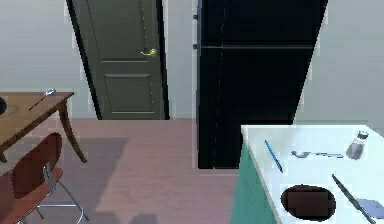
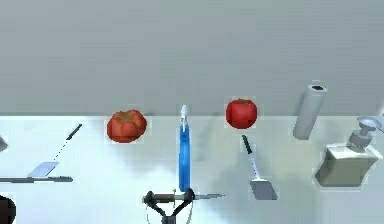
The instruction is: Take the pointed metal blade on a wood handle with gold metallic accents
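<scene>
Jaws at the near edge of the white counter point(image 2: 100, 168), just below a blue upright thing point(image 2: 183, 150), any hold unclear.

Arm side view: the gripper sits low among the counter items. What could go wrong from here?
1. The blue stick ends right by the gripper; a move could nudge it.
2. The spatula and a dark-handled utensil at the left edge lie on the same counter, so the wrong item may be taken.
3. Whether the gripper holds anything cannot be told; a lift might come up empty.
</scene>
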